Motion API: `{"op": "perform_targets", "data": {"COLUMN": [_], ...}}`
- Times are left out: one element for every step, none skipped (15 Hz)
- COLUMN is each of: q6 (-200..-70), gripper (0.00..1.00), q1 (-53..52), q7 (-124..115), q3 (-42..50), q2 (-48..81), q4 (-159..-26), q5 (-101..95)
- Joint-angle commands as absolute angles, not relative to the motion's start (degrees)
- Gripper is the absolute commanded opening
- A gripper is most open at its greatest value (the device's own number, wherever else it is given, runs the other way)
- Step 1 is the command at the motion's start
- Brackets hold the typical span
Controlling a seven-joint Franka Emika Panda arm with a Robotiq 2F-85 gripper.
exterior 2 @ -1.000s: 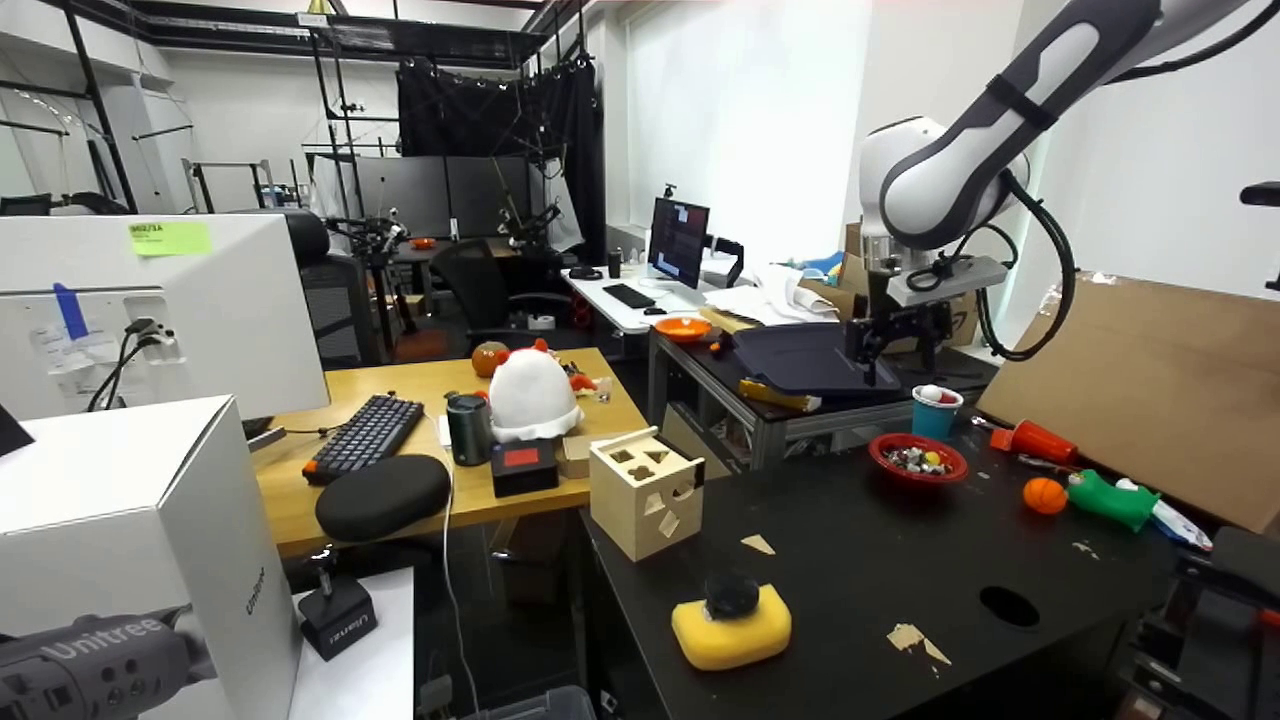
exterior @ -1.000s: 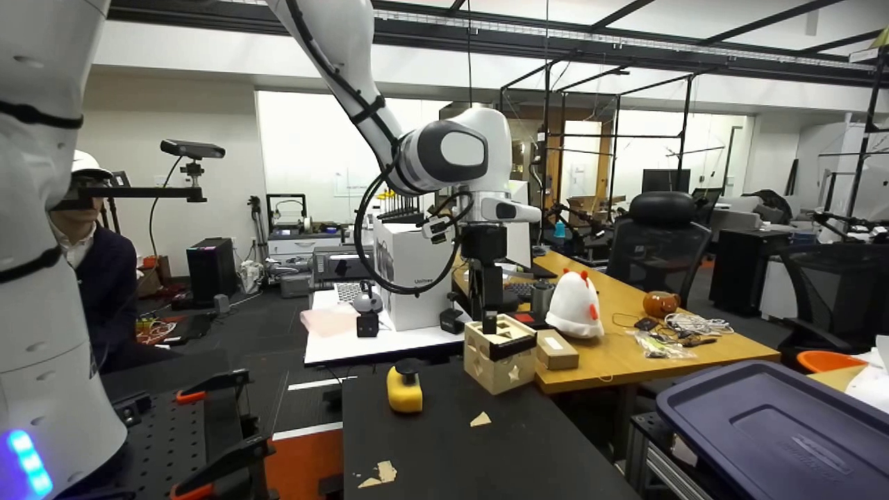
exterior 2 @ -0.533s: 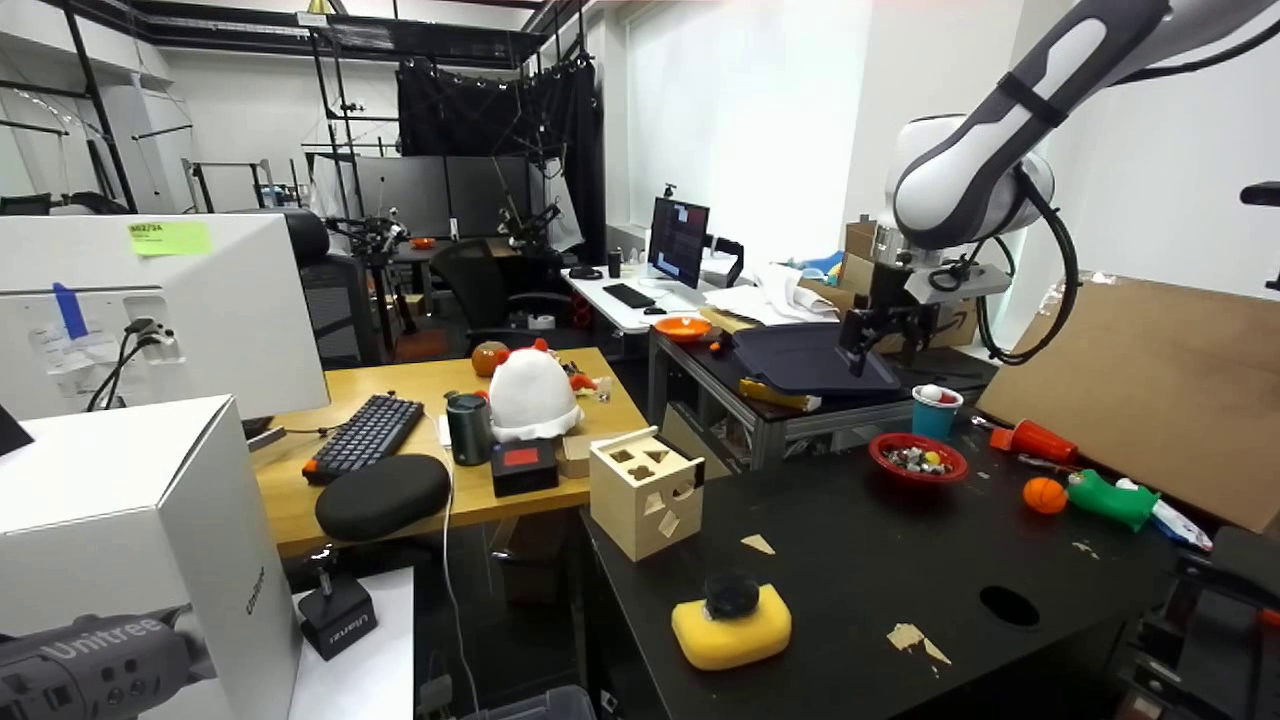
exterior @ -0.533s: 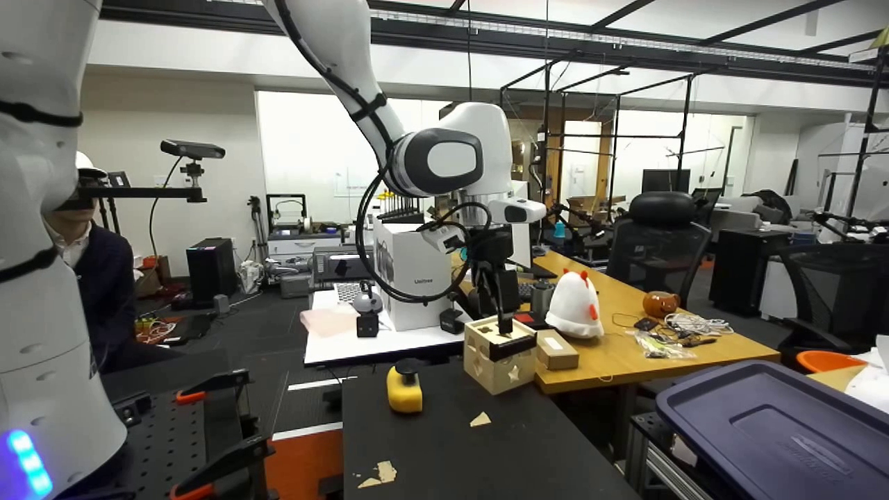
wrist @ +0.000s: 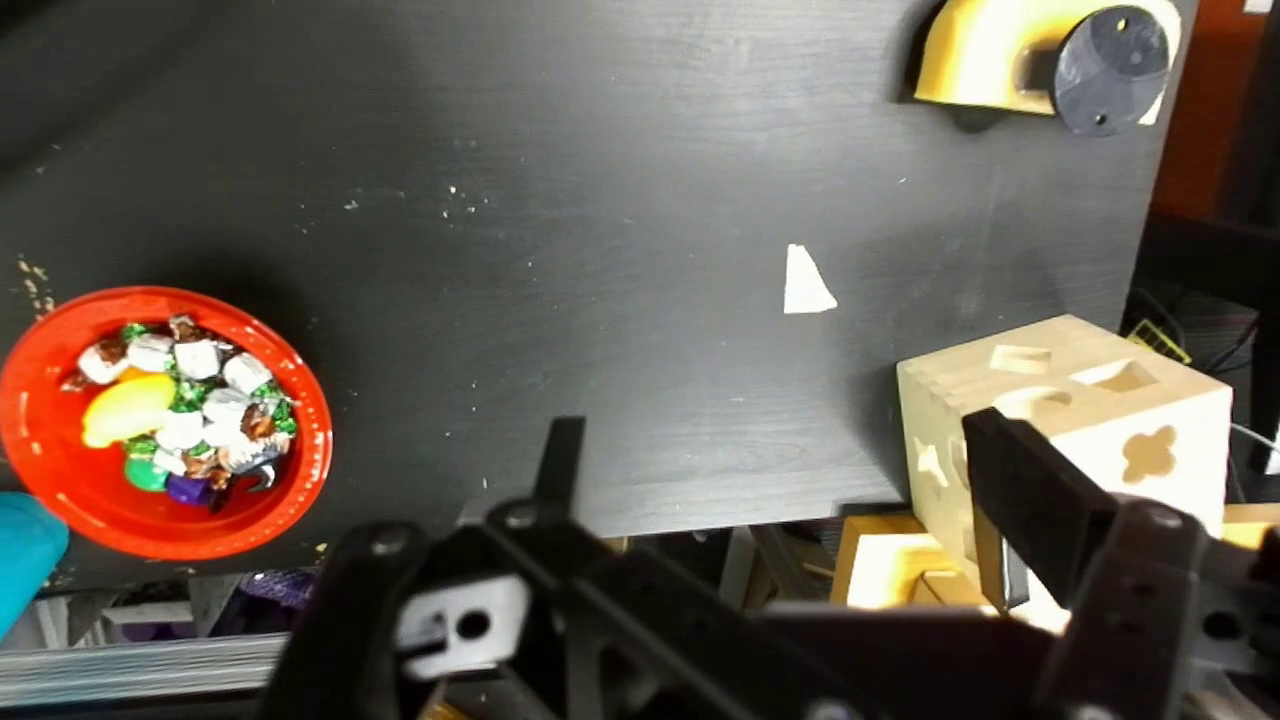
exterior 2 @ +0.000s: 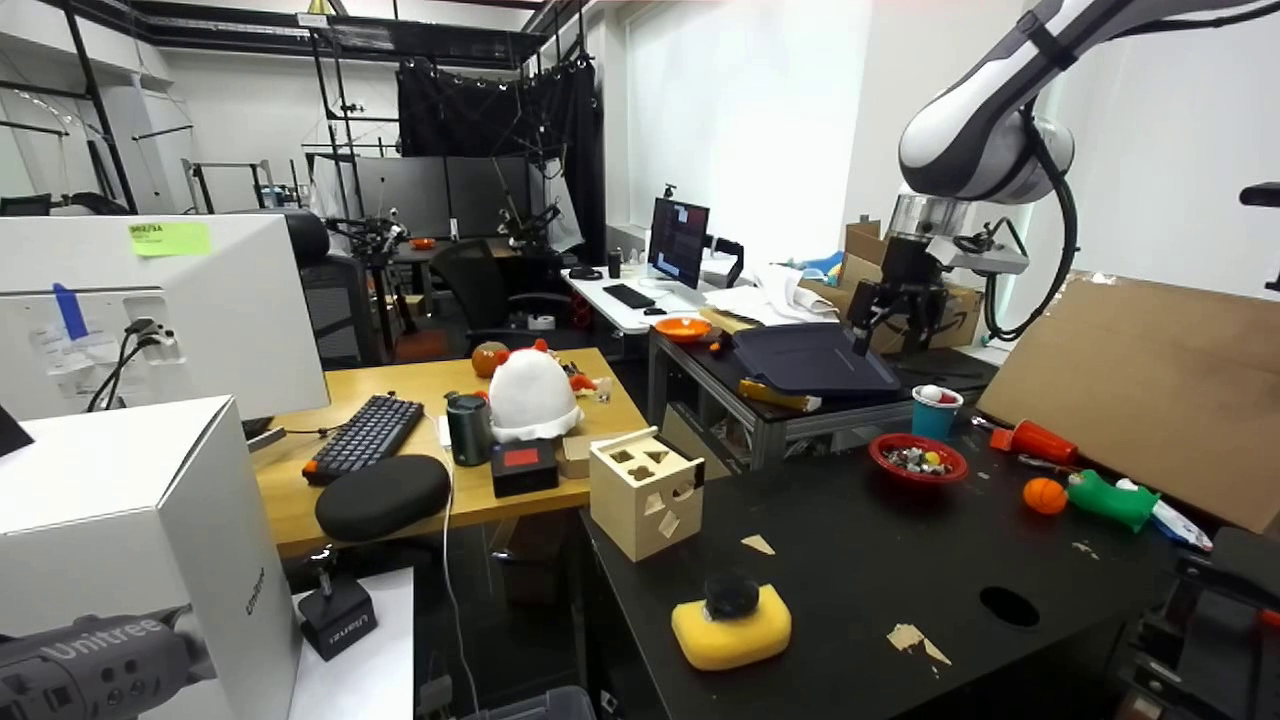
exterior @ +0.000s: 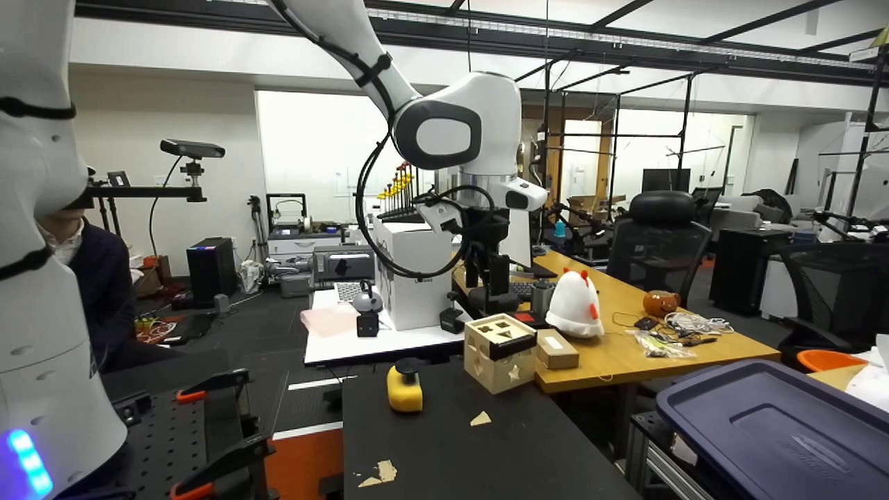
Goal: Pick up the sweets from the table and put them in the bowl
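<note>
The red bowl (exterior 2: pixel 918 481) stands on the black table (exterior 2: pixel 830 545). The bowl also shows at the left of the wrist view (wrist: pixel 45 445). Wrapped sweets (wrist: pixel 195 400) in silver, brown and green lie in the bowl, with a yellow lemon-like piece (wrist: pixel 130 408) among them. Sweets show only inside the bowl. My gripper (wrist: pixel 775 430) is open, with nothing between its fingers. It hangs high above the table, to the bowl's right in the wrist view. It also shows in both exterior views (exterior: pixel 486 281) (exterior 2: pixel 888 342). The bowl is out of view in an exterior view.
A wooden shape box (exterior 2: pixel 645 500) and a yellow block with a black disc (exterior 2: pixel 735 635) stand near the table edge. A blue cup (exterior 2: pixel 935 415), a red cup (exterior 2: pixel 1042 440), an orange ball (exterior 2: pixel 1045 495) and a green toy (exterior 2: pixel 1112 500) are near the bowl. Tape scraps (wrist: pixel 806 285) lie there.
The arm and gripper have risen. In an exterior view the gripper has moved up. The gripper's tilt has changed. The bowl and other objects have not moved.
</note>
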State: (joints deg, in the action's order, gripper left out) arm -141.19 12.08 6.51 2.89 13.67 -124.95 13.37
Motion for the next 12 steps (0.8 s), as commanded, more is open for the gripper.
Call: {"op": "perform_targets", "data": {"q6": [-135.2,-133.8,-132.5,-131.6,-130.7,-130.0,-129.2,-128.5,-127.7,-126.7,-125.8,-125.0], "gripper": [1.0,1.0,1.0,1.0,1.0,1.0,1.0,1.0,1.0,1.0,1.0,1.0], "q1": [10.6,10.1,9.5,9.0,8.4,7.9,7.5,7.1,6.8,6.5,6.3,6.2], "q7": [3.4,1.8,0.3,-1.6,-3.6,-5.5,-7.0,-8.6,-10.0,-11.9,-13.2,-14.5], "q3": [4.1,4.3,4.4,4.5,4.5,4.5,4.4,4.3,4.2,4.2,4.2,4.1], "q2": [6.8,5.7,4.5,3.5,2.5,1.6,0.7,-0.1,-0.7,-1.3,-1.8,-2.3], "q4": [-128.2,-128.4,-128.5,-128.7,-128.8,-128.9,-128.9,-128.8,-128.7,-128.4,-128.2,-128.0], "q5": [12.9,12.2,11.5,10.5,9.5,8.5,7.7,6.9,6.1,5.3,4.6,4.0]}}
